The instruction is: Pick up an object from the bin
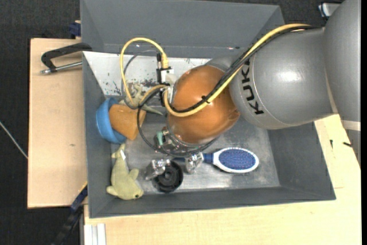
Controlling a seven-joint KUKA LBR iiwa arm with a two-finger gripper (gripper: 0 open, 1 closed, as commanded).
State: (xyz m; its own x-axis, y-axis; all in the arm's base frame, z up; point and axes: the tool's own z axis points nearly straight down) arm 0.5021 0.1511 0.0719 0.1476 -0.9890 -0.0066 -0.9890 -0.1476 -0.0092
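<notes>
My gripper (175,165) hangs below the orange wrist cover near the bin's front, fingers pointing down and standing apart, so it is open. A black round ring-shaped thing (168,180) lies on the floor just in front of and below the fingertips; nothing shows between the fingers. A blue and white oval hairbrush (235,160) lies immediately right of the gripper. A pale yellow plush toy (124,180) lies to its left in the front left corner.
A blue round dish with a tan orange piece (114,120) on it leans at the left wall. The arm and its yellow cables cover the bin's middle. Bare floor shows at the front right, beyond the brush.
</notes>
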